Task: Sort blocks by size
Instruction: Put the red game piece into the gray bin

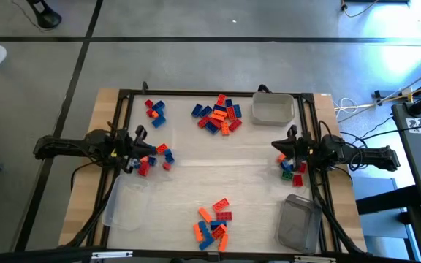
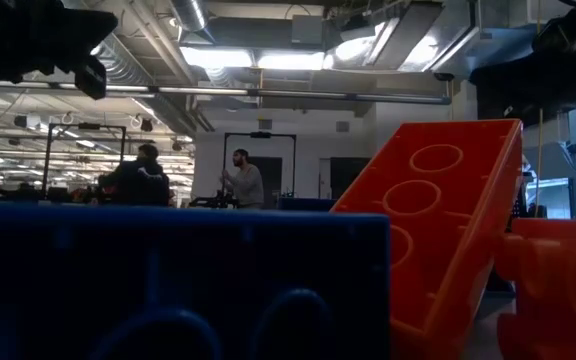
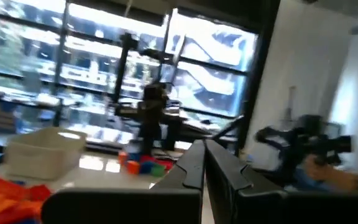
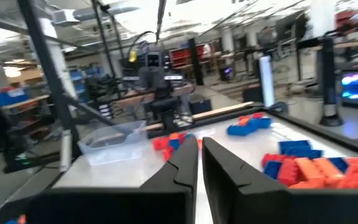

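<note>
Blocks, small plastic toy bricks in red, orange, blue and green (image 1: 218,115), are spread in clusters over the pale table (image 1: 218,175), both grippers clenched and empty.

Clusters are seen at far centre, far left, near centre (image 1: 213,223), and beside each arm. The left gripper (image 1: 143,134) is held at the left edge, the right gripper (image 1: 289,136) at the right. A plastic tub (image 1: 272,108) is set far right, another (image 1: 300,223) near right. The low view is blocked by a blue brick (image 2: 173,285) and an orange brick (image 2: 440,215).
</note>
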Controlling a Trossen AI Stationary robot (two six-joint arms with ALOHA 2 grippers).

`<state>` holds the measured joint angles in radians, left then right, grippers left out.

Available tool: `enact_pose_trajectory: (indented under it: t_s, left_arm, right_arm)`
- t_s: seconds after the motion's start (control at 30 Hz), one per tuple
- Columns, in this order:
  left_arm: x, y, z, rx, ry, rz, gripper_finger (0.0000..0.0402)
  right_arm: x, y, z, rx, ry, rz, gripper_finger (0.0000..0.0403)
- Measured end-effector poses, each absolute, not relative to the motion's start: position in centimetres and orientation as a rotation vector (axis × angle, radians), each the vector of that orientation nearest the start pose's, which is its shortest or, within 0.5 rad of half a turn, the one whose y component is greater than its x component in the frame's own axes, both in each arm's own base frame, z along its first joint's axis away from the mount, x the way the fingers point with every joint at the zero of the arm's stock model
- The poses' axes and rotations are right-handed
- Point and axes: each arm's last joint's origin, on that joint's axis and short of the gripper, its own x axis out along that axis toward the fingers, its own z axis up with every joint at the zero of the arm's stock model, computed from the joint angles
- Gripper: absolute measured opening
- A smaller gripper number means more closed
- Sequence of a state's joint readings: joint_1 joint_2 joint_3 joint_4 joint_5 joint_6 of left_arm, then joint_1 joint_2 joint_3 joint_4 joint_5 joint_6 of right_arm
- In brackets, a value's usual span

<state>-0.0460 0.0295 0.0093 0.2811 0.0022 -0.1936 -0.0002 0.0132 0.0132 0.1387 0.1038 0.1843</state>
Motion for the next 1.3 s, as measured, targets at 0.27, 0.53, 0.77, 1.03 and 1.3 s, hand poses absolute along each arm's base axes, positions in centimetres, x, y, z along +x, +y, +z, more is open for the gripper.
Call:
enact_pose_trajectory:
  t_s: [0.27,0.53,0.77,1.03,1.3]
  left_arm:
    - [10.3,0.0,18.5,-0.142,-0.191,0.109,0.0]
    - [11.4,0.1,18.6,-0.088,-0.185,0.147,0.0]
    - [12.2,0.2,18.8,-0.049,-0.199,0.146,0.0]
    - [11.9,0.8,20.3,0.141,-0.34,0.224,0.0]
    - [11.8,1.1,20.4,0.179,-0.352,0.261,0.0]
  right_arm:
    - [9.6,-0.5,18.0,0.144,-0.148,-0.149,0.0026]
    - [10.0,-0.6,18.5,0.077,-0.124,-0.196,0.0026]
    - [11.2,-0.8,21.2,0.011,-0.055,-0.266,0.0026]
    - [14.4,-1.1,25.3,-0.101,0.076,-0.391,0.0026]
    - [19.3,-3.2,28.2,-0.248,0.317,-0.498,0.0026]
